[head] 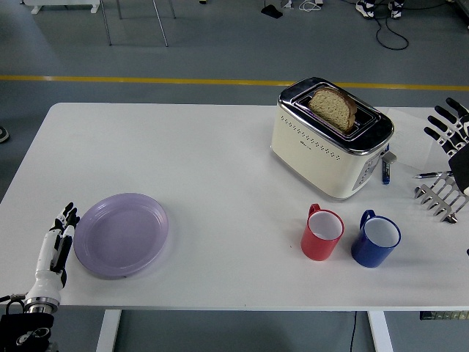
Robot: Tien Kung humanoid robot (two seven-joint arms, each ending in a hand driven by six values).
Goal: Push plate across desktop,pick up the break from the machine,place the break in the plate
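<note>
Purple plate (121, 235) lay on the table (205, 161) near its front left edge. Left hand (57, 246) was just beside its left rim, fingers straight, holding nothing. Bread (333, 107) stood in the toaster (330, 139). Right hand (448, 128) hung at far right, fingers spread, empty.
</note>
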